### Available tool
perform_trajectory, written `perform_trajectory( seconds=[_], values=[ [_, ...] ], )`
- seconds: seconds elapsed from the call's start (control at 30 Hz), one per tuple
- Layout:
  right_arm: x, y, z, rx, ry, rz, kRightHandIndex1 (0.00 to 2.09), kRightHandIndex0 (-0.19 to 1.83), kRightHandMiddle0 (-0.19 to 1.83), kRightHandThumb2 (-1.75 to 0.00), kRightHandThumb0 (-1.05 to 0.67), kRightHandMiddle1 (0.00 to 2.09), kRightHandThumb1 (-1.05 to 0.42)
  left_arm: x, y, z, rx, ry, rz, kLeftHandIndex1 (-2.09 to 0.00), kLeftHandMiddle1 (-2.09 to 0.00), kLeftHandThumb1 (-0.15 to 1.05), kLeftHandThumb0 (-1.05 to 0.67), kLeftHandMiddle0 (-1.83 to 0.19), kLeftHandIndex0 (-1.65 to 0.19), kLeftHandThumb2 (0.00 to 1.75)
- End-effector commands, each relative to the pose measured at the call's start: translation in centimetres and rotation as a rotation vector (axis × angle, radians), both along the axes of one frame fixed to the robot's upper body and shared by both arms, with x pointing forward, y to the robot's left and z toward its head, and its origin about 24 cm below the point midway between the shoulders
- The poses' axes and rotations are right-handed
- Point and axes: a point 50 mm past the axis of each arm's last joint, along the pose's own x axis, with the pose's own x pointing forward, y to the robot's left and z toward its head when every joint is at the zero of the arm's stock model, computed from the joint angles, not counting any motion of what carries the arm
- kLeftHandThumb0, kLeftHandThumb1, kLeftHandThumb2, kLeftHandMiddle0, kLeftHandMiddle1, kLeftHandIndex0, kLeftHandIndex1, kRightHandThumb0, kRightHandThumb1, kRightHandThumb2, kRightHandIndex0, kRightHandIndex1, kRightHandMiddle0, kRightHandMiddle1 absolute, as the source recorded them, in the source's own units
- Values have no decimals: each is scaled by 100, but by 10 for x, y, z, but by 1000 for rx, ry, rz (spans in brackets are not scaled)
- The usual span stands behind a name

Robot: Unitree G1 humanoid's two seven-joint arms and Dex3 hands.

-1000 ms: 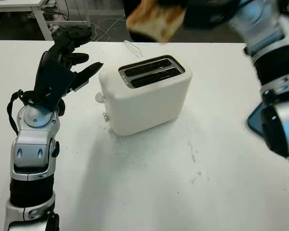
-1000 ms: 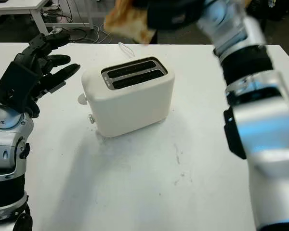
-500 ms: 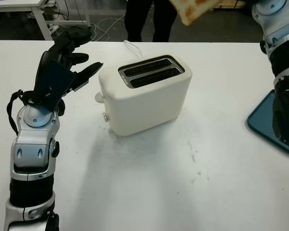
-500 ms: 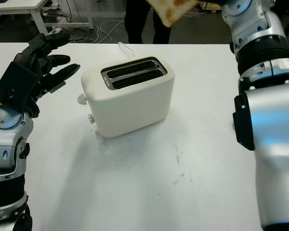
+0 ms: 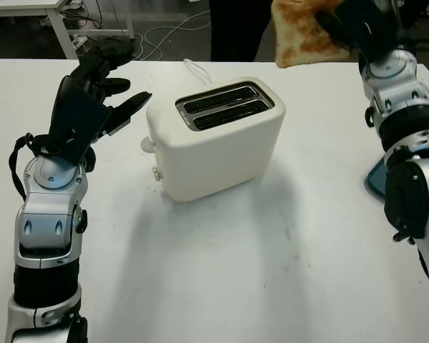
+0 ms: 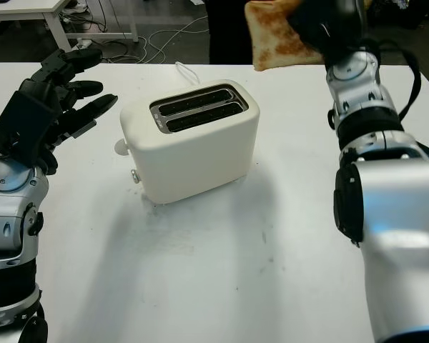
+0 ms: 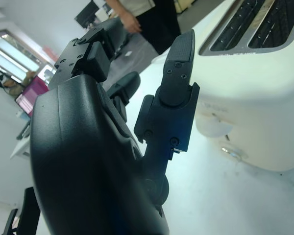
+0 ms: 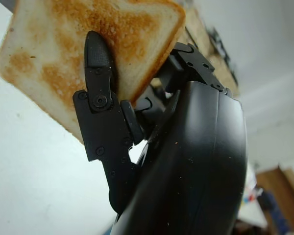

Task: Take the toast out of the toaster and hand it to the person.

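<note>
Now the toast (image 5: 305, 34) is up in the air, well clear of the toaster (image 5: 214, 139), pinched in the right hand (image 6: 327, 30) at the far right of the table (image 5: 222, 271). From the right wrist view, one finger (image 8: 99, 68) presses flat across the browned face while the others back it from behind, so the slice is clamped near one edge and most of it hangs free. A person (image 5: 236, 25) in dark clothes stands just beyond the far table edge, behind the toaster. Over on the other side, the left hand (image 5: 93, 96) hovers open beside the toaster, holding nothing.

Here's the risk, as I read it: that grip is shallow. Toast is brittle, and a squeeze on one edge could crack it or let it pivot and slip out during the reach toward the person. Letting go before the person has a firm hold would drop it onto the table or floor. Both toaster slots look empty.
</note>
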Motion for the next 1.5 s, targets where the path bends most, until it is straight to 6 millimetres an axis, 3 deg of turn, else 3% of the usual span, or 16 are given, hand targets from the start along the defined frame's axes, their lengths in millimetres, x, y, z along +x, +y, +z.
perform_trajectory(
  seconds=[0.0, 0.17, 0.57, 0.63, 0.7, 0.77, 0.87, 0.93, 0.97, 1.0, 1.1, 1.2, 1.33, 1.47],
  values=[
    [-1, -2, -15, 35, 38, -32, 175, 66, 36, -38, -20, 164, -92, -2, 3, -4, 7, 10, 11, -53, -97, 92, -38, -6, -24, 5],
    [-2, -3, -29, 63, 81, -66, 175, 57, 30, -37, -17, 156, -92, -2, 4, -4, 23, 7, 11, -52, -96, 92, -40, -7, -23, 6],
    [-5, -1, -45, 39, 91, -60, 175, 54, 31, -33, -13, 162, -92, -2, 4, -6, 15, 8, 9, -50, -94, 92, -43, -7, -24, 4],
    [-5, 1, -48, 54, 112, -90, 175, 50, 49, -30, -19, 112, -92, -2, 4, -6, 15, 9, 11, -50, -94, 92, -43, -7, -24, 5],
    [-5, 2, -50, 58, 103, -95, 174, 46, 58, -28, -18, 91, -92, -2, 4, -6, 17, 9, 10, -50, -94, 92, -42, -7, -24, 5],
    [-6, 3, -52, 37, 97, -81, 166, 47, 69, -27, -14, 54, -92, -2, 4, -6, 22, 11, 12, -50, -94, 92, -42, -7, -24, 5],
    [-6, 4, -55, 44, 91, -66, 169, 46, 79, -27, -10, 33, -92, -2, 4, -6, 23, 8, 12, -50, -93, 92, -41, -8, -25, 5],
    [-6, 5, -57, 49, 94, -66, 173, 46, 82, -27, -8, 33, -92, -2, 4, -6, 28, 6, 12, -50, -94, 92, -42, -9, -25, 5],
    [-6, 5, -58, 54, 99, -64, 174, 48, 76, -28, -8, 57, -92, -1, 4, -6, 27, 6, 12, -49, -94, 92, -43, -9, -25, 5],
    [-7, 5, -59, 61, 95, -64, 173, 48, 56, -28, -8, 97, -92, -1, 4, -6, 23, 7, 12, -49, -93, 92, -43, -9, -25, 5],
    [-7, 4, -59, 81, 102, -61, 174, 47, 40, -28, -8, 129, -92, -1, 4, -6, 15, 8, 11, -49, -93, 92, -43, -9, -25, 4],
    [-6, 5, -58, 71, 109, -72, 174, 46, 41, -28, -12, 107, -92, -1, 4, -6, 19, 9, 11, -49, -94, 92, -44, -9, -26, 4],
    [-6, 6, -57, 57, 95, -65, 175, 54, 40, -28, -9, 124, -92, -2, 4, -6, 18, 9, 7, -49, -94, 92, -43, -8, -25, 5],
    [-6, 6, -57, 76, 96, -66, 175, 49, 48, -29, -10, 100, -92, -1, 4, -6, 22, 5, 9, -49, -95, 92, -44, -8, -26, 5]
  ],
)
